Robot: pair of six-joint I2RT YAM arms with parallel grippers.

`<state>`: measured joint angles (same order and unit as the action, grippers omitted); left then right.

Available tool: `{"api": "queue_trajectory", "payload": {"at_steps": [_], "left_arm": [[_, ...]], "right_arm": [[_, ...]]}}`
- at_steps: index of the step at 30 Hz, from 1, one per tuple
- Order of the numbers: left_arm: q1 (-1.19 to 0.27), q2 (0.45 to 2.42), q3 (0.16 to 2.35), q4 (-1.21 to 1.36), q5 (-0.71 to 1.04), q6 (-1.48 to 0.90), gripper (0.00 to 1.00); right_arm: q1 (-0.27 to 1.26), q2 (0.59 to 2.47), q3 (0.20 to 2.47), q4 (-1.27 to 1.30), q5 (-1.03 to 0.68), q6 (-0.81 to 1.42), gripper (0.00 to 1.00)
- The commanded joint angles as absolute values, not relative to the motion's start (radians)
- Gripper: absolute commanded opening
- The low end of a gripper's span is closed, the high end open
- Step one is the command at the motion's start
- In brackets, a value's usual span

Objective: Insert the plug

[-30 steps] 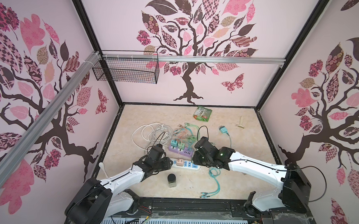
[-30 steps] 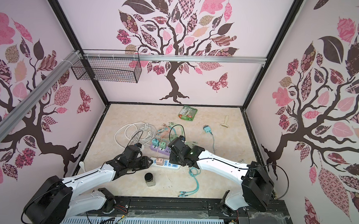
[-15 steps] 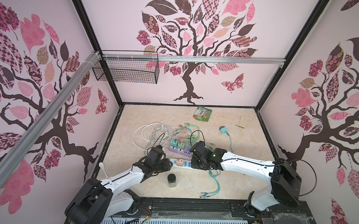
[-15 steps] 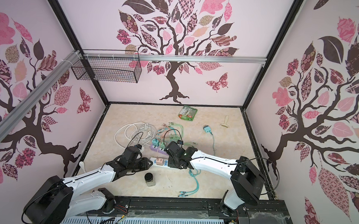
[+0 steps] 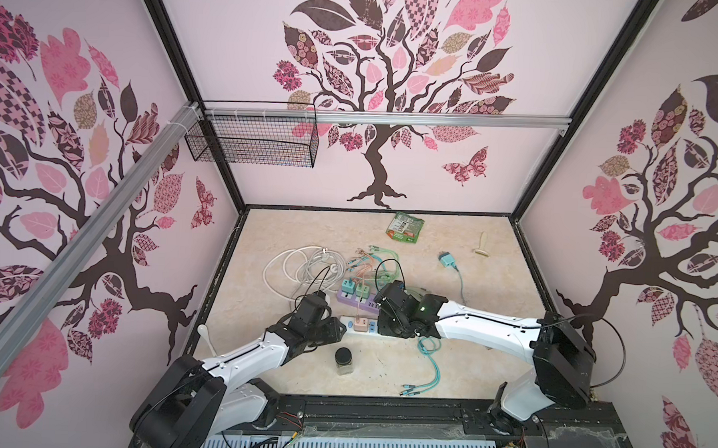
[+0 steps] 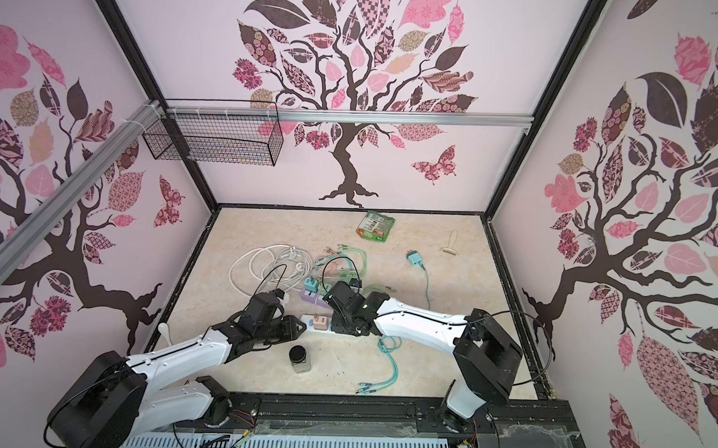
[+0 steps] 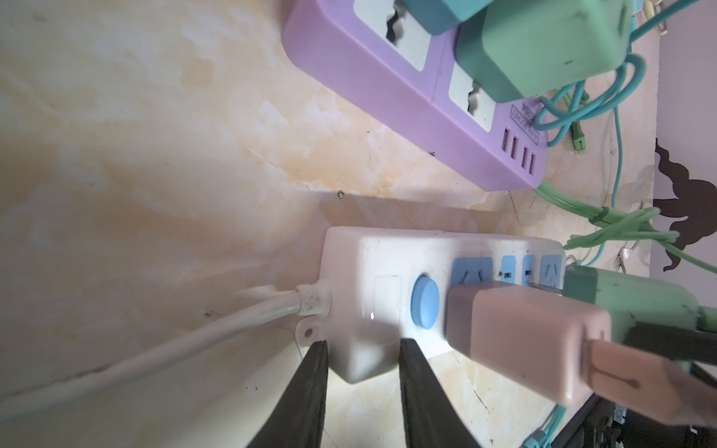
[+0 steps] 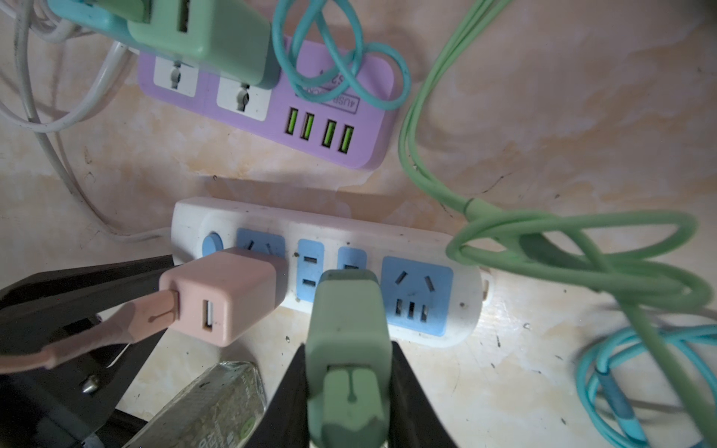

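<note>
**Plug at the socket: danger of a crooked push**

Pins of the green plug point(image 8: 349, 310) can miss the holes or go in skewed. The right fingers point(image 8: 293, 391) pinch this plug on its two sides. Its front stands at the small blue two-hole socket in the middle of the white power strip point(image 8: 463, 248), between the already seated pink charger point(image 8: 229, 298) and the bigger socket. In the left wrist view a thin gap seems to remain between plug and strip, so I judge it is not fully in. If the push comes at an angle, the pins may bend or scrape on the blue face.

Second danger is the strip itself. The left fingers point(image 7: 310, 391) are closed on its end near the white cord, and I see nothing else that keeps it steady on the desk point(image 5: 492, 280). A hard push could make it slide or tip out of that hold. The pink charger is just beside the plug, so a sideways drift may knock it. The green cable point(image 8: 582, 229) lies looped at the far end of the strip and could drag on the plug.

Compared with one second before, the right arm has folded in. Its elbow came nearer to the middle, and its fingers came down a little. The left arm, the jar point(image 5: 344, 361) and the purple power strip point(image 8: 271, 116) look unchanged.
</note>
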<state>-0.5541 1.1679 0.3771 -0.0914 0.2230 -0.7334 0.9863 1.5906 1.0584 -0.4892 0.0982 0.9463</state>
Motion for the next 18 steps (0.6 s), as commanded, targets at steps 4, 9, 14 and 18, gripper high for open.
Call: {"api": "queue_trajectory", "payload": {"at_steps": [4,9,14,18], "left_arm": [[-0.553,1.160,0.348,-0.071,0.236,-0.726,0.34],[-0.553,1.156,0.342,-0.072,0.235,-0.726,0.34],[-0.553,1.139,0.337,-0.078,0.230,-0.726,0.34],[-0.554,1.129,0.335,-0.080,0.227,-0.726,0.34]], "right_arm": [[0.992,1.624,1.091,-0.519,0.136,0.952,0.12],[0.993,1.636,1.096,-0.523,0.152,0.953,0.12],[0.993,1.647,1.097,-0.529,0.150,0.952,0.12],[0.993,1.653,1.098,-0.528,0.152,0.952,0.13]]}}
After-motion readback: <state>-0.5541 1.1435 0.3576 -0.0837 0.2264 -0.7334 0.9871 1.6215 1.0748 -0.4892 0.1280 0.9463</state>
